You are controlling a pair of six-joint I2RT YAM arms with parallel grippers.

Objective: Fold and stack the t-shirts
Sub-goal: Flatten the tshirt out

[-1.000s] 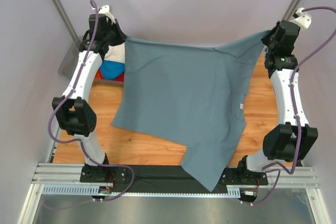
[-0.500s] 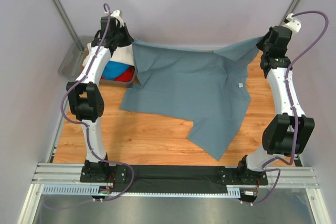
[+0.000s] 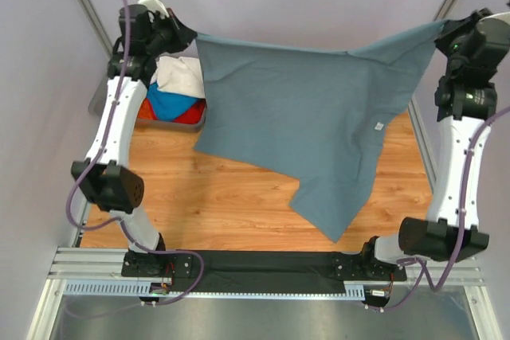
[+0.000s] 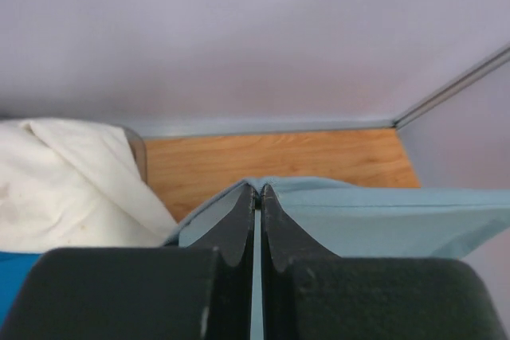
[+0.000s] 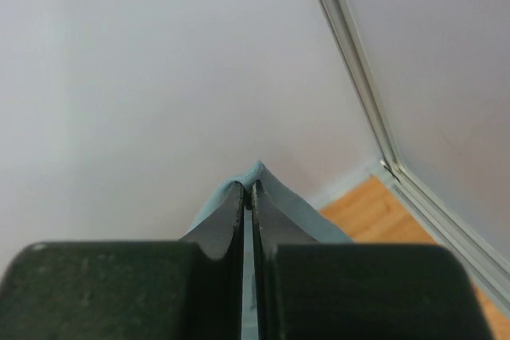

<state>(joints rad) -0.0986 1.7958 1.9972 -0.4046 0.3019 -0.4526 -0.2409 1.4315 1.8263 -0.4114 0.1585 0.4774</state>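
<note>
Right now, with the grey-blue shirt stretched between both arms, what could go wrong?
1. The left tool and right tool each pinch only a thin edge of the grey-blue shirt; a slip might drop one side.
2. Its low corner hangs toward the right arm's base and could snag there.
3. Its left edge hangs beside the bin, so it may catch the rim.

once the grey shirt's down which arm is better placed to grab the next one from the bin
Left, probably. The left gripper holds the grey shirt right beside the bin with the white shirt; the right gripper is across the table.
</note>
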